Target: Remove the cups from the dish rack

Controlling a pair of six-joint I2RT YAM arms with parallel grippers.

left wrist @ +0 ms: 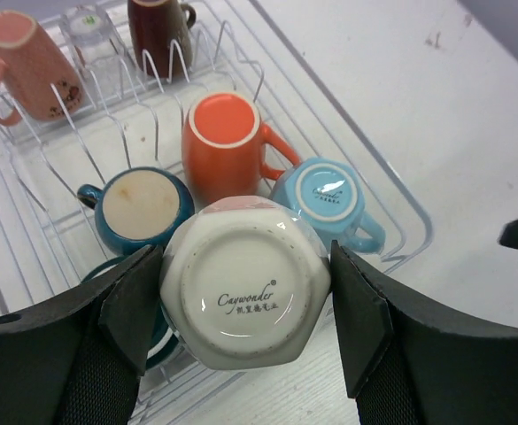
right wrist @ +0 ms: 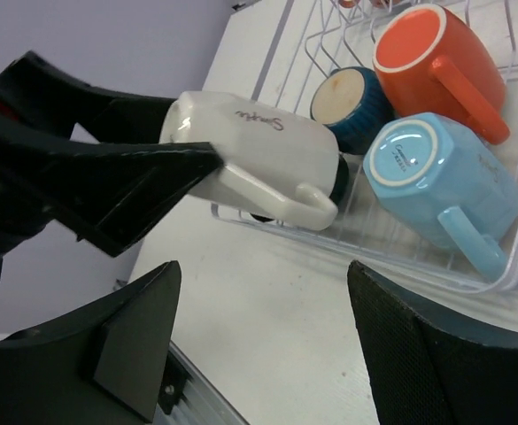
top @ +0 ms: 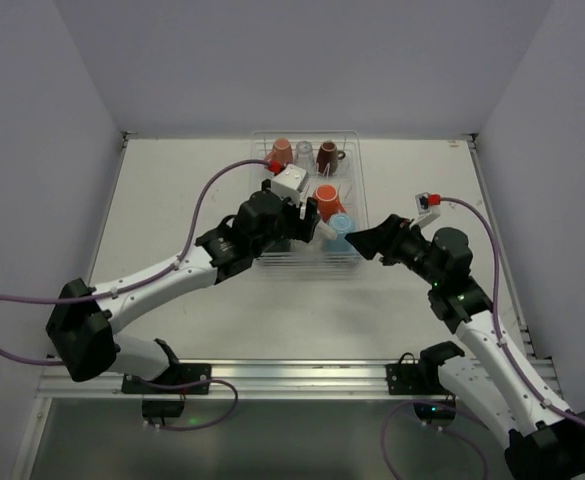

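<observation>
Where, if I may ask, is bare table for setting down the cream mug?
Bare table lies left of the dish rack, plus a strip in front. Right of the rack the right gripper crowds in. The rack's near end is packed with mugs by the cream mug in the left gripper.

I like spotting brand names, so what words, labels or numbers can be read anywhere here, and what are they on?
"Caywonder": on the base of the cream-white mug; the tiny characters beneath it are too small to read.
Cursive word on its side, in the right wrist view: unclear.
Stamp under the light blue mug: too small to read.
Green label on the clear glass: blurred.
</observation>
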